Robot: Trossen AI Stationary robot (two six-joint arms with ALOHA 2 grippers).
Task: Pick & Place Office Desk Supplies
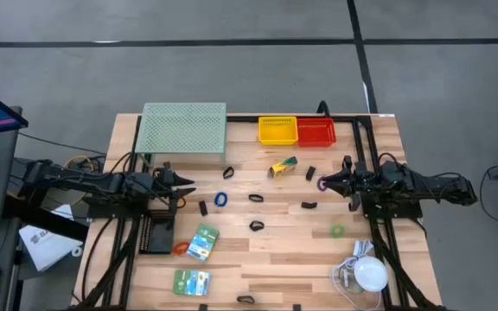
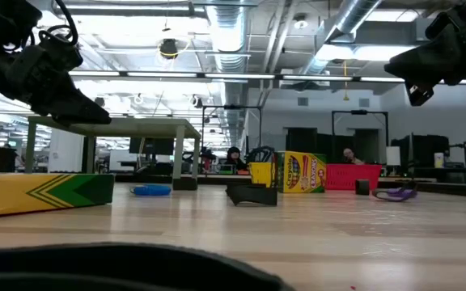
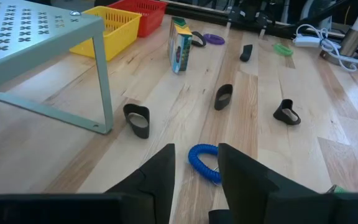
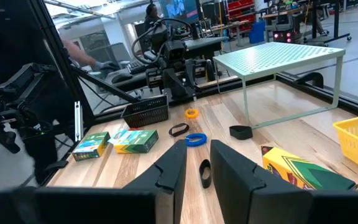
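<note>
Supplies lie scattered across the tabletop (image 1: 284,250). Left end effector (image 3: 194,171) hovers empty, fingers slightly apart, short of the blue ring (image 3: 202,160); advance and descend squarely astride its rim. Right end effector (image 4: 197,165) waits, likewise apart, empty.

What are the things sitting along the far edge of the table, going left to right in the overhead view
Pale-green mesh stand → yellow basket → red basket.
</note>
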